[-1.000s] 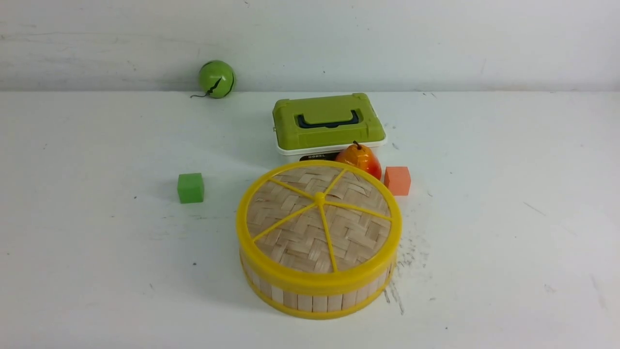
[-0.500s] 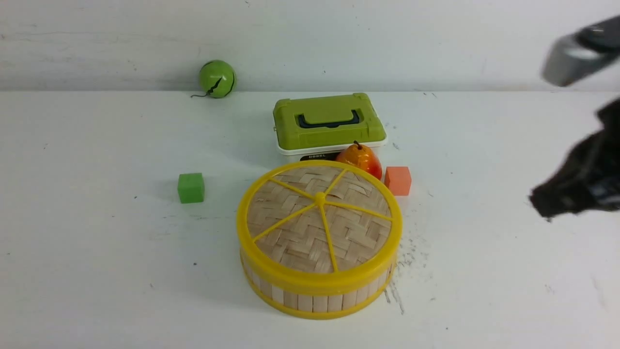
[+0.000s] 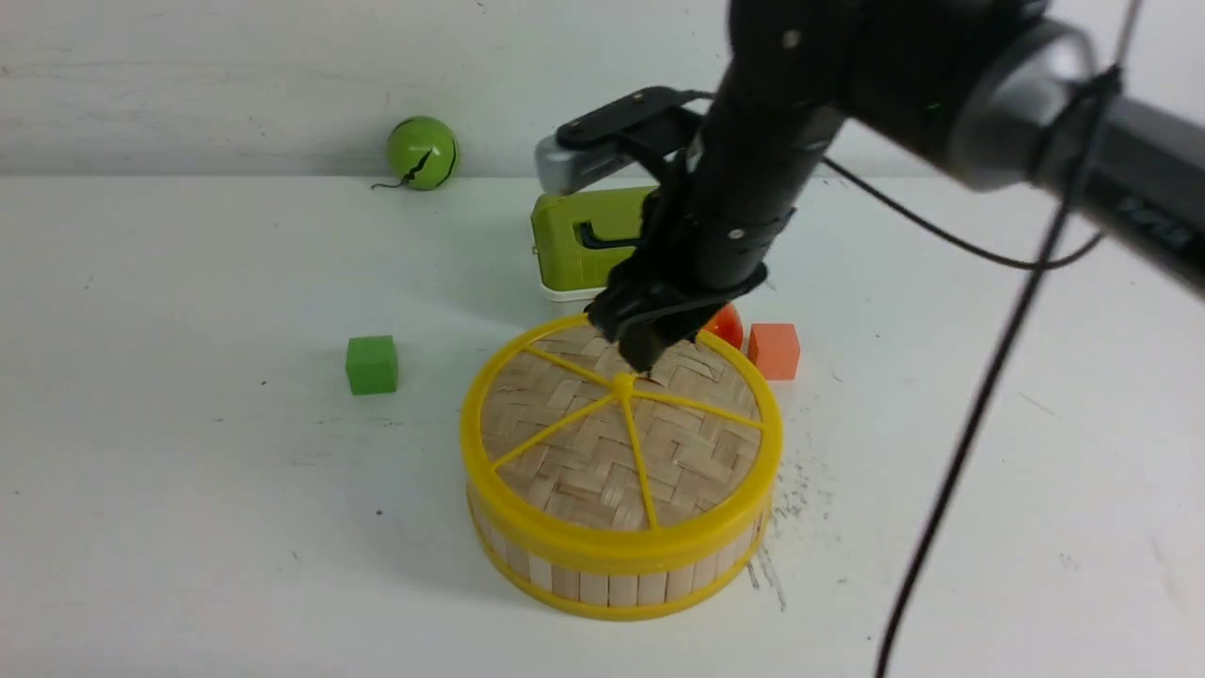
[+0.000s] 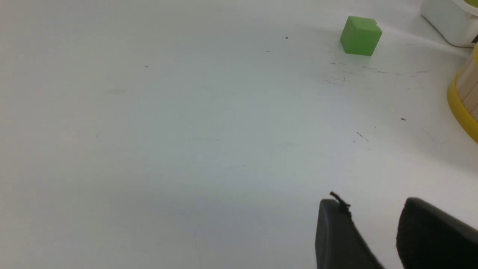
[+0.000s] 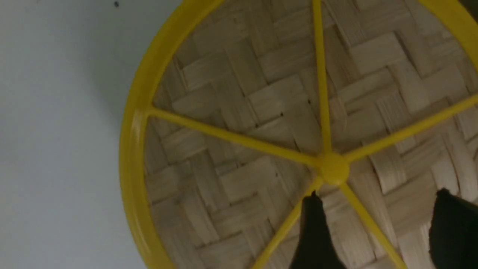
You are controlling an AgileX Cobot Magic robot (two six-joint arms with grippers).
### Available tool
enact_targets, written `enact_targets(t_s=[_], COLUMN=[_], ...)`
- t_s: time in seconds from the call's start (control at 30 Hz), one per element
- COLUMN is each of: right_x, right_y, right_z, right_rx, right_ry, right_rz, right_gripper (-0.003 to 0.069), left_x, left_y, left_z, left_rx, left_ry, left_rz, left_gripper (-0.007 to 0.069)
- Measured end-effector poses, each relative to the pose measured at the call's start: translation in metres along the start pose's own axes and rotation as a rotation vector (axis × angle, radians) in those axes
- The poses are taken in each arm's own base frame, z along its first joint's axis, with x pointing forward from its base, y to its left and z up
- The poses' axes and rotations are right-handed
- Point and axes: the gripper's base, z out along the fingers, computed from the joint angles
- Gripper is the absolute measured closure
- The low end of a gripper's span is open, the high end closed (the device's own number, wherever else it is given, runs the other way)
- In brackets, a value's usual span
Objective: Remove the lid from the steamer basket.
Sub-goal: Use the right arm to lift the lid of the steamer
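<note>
The steamer basket (image 3: pixel 612 586) stands at the table's middle front with the lid (image 3: pixel 602 452) seated on it. The lid's centre knob (image 3: pixel 621 383) shows in the front view and in the right wrist view (image 5: pixel 333 169). My right gripper (image 3: pixel 640 363) hangs just above the lid, a little behind the knob. In the right wrist view it (image 5: pixel 377 194) is open and empty, its two dark fingers astride one yellow spoke beside the knob. My left gripper (image 4: pixel 373 203) is open and empty, low over bare table left of the basket wall (image 4: pixel 465 101). It is outside the front view.
A green cube (image 3: pixel 371 364) lies left of the basket. Behind it stand a green-and-white box (image 3: pixel 574 240), a pear (image 3: pixel 727 325) mostly hidden by my right arm, and an orange cube (image 3: pixel 773 350). A green ball (image 3: pixel 421 153) sits by the back wall. A black cable (image 3: pixel 970 424) hangs at the right.
My right arm has swung in from the right edge to above the lid's centre. The lid and basket have not moved.
</note>
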Motion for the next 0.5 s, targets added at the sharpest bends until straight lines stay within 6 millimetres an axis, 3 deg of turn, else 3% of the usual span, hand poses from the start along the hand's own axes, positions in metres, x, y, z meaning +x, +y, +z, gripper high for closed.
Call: enact_targets(t_s=[0.2,0.3,0.47,0.5], right_x=[-0.006,-0.006,-0.006,-0.007], right_y=[0.003,0.003,0.003,0.003], right_z=[0.043,0.044,0.043,0.041], right_rx=[0.016,0.018,0.018,0.018], right_ry=[0.053,0.053,0.052,0.047], right_rz=[0.011,0.015,0.018,0.019], right_gripper=[0.0233,0.0284,0.0452,0.0533], left_x=[0.0,0.0,0.0,0.0], left_y=[0.0,0.0,0.0,0.0], left_z=[0.0,0.0,0.0,0.0], left_rx=[0.0,0.0,0.0,0.0], left_ry=[0.0,0.0,0.0,0.0], left_rz=[0.0,0.0,0.0,0.0], left_gripper=[0.0386,0.0386,0.0386,0.0386])
